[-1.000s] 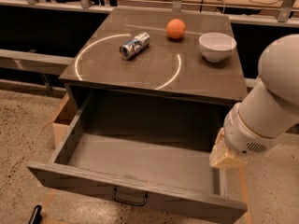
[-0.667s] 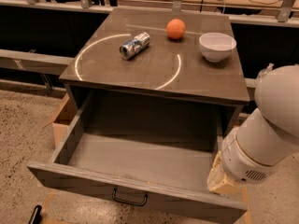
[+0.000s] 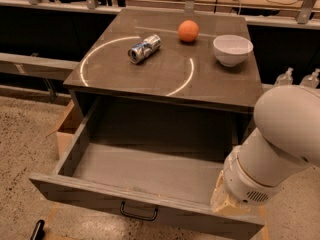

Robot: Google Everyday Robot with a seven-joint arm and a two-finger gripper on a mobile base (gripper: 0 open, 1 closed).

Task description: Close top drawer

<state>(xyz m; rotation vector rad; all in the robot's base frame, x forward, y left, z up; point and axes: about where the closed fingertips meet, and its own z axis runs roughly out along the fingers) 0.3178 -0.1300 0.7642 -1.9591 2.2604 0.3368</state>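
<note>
A grey-brown cabinet is seen on a speckled floor, its worktop (image 3: 165, 81) marked with a thin white ring. Below the worktop, the top drawer (image 3: 150, 170) is pulled far out toward the camera. Its inside is laid open, and nothing can be made out in it. Its front panel lies low in the view.

The white arm (image 3: 282, 134) is placed at the right, angled down toward the drawer's front right corner. The end effector (image 3: 226, 203) is shown only as a cream part under the wrist, right at the right end of the drawer's front edge. Contact cannot be confirmed, and whether it is released or clenched cannot be told.

A cardboard box (image 3: 64, 131) is set on the floor just beside the cabinet's left side. On the worktop, a white bowl (image 3: 232, 49) is placed upright near the right rear corner, outside the ring. A crushed can (image 3: 144, 48) is laid on its side inside the ring, and an orange (image 3: 188, 31) is set behind it, near the ring's far edge. A small black handle (image 3: 138, 213) is fixed at the middle of the drawer front.
</note>
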